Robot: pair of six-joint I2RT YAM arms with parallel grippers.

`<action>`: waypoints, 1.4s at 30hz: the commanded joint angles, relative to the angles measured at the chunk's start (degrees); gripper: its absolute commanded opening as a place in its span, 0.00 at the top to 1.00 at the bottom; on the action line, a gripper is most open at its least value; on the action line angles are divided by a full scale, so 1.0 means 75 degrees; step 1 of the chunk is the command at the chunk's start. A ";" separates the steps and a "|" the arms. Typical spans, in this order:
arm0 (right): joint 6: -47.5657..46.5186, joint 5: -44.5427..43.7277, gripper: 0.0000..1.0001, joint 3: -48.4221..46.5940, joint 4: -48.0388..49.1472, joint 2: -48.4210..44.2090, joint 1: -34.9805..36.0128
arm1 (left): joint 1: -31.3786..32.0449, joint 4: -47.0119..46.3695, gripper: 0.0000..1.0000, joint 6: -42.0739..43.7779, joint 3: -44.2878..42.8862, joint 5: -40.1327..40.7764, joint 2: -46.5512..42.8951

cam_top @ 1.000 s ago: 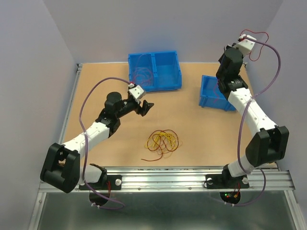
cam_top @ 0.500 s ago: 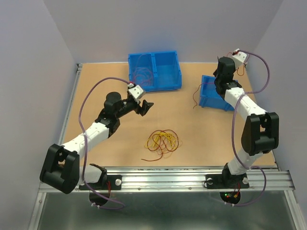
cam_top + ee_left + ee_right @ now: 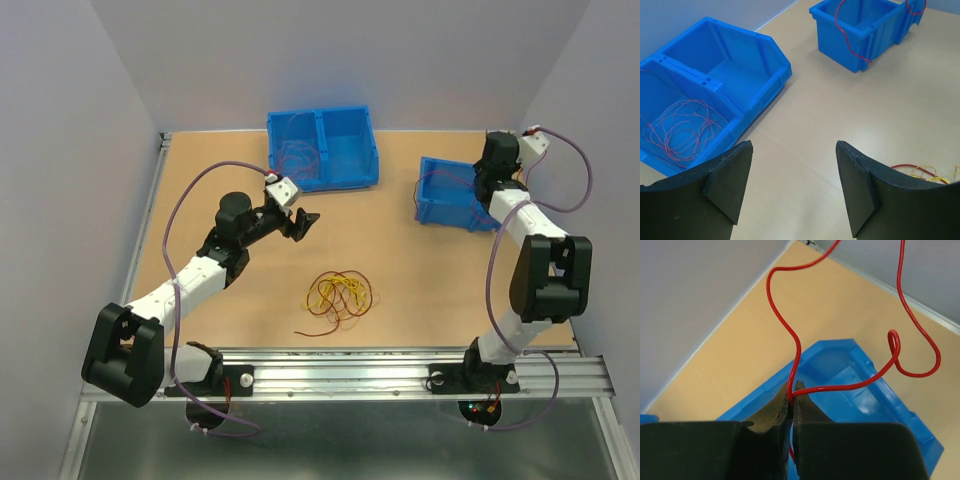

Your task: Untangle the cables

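Rightward, red cable (image 3: 798,354) over bin rim (image 3: 832,344).

The left gripper (image 3: 792,167) hangs over the tan surface (image 3: 840,110), its two dark fingers (image 3: 727,182) spread wide apart. Beyond the left finger sits a blue double bin (image 3: 765,55), with thin pinkish-red cables (image 3: 682,127) coiled in its left compartment. Well to the right of the double bin stands a single blue bin (image 3: 890,32) (a red cable (image 3: 852,51) drapes over its near wall). Far to the lower right of the double bin, a red and yellow tangle (image 3: 925,172) lies at the frame's edge.

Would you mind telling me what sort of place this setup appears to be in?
Probably a robotics lab cell: wooden tabletop enclosed by plain panels, aluminium mounting rail, blue sorting bins.
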State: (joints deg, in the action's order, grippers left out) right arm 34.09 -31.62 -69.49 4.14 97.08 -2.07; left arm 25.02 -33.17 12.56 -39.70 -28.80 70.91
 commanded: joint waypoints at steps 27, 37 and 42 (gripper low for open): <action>-0.0631 0.2995 1.00 -0.0192 0.1310 -0.1026 -0.1295 | -0.0019 -0.0288 0.21 0.0107 0.0091 0.0008 -0.0233; -0.0349 0.2119 0.99 0.1343 0.3454 -0.0803 -0.0909 | -0.0031 -0.0265 0.21 0.0095 0.0079 -0.0075 -0.0268; -0.0748 0.0571 0.99 0.2327 0.4649 -0.0908 0.0075 | -0.0019 -0.0265 0.21 0.0107 0.0067 -0.0110 -0.0233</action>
State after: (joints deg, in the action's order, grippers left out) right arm 30.87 -17.96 -56.07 28.01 91.22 -6.90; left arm 25.02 -33.15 12.88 -39.70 -28.69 70.85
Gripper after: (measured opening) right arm 0.045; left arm 0.786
